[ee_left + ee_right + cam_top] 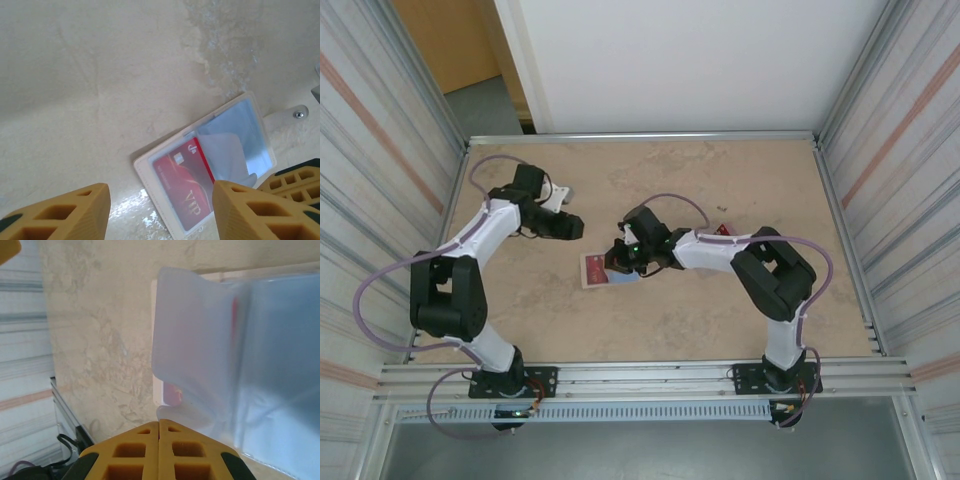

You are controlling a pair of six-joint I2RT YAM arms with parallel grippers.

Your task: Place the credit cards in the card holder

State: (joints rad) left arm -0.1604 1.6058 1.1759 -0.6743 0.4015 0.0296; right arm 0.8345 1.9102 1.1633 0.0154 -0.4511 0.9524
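Left wrist view: the card holder (pixel 141 167) lies open and flat on the desk (pixel 100 75), snap tab (pixel 298 114) out at 2 o'clock. One red credit card (pixel 182 187) sits in the pocket toward 7 o'clock, under a clear window.

Left gripper (pixel 160 200) hovers above the holder with fingers apart and nothing between them.

Right wrist view: right gripper (pixel 159 427) has its fingers pressed together. We judge they pinch the lower edge of the pale blue pocket flap (pixel 192 335), which stands lifted and curled off the holder.

Top view: the holder is near desk centre. A small red thing, probably another credit card (pixel 723 230), lies at 3 o'clock from it, just beside the right arm.

Handling, as we judge it:
- Card: light, thin, stiff and slick, and flat on the desk. Take it by a short edge, or slide it to get a finger under.
- Flap: soft, floppy film that creases easily. Hold it at the free edge only, with gentle tension, to keep the pocket mouth open.
- Holder: light and likely to skid when a card pushes in, so it needs bracing.
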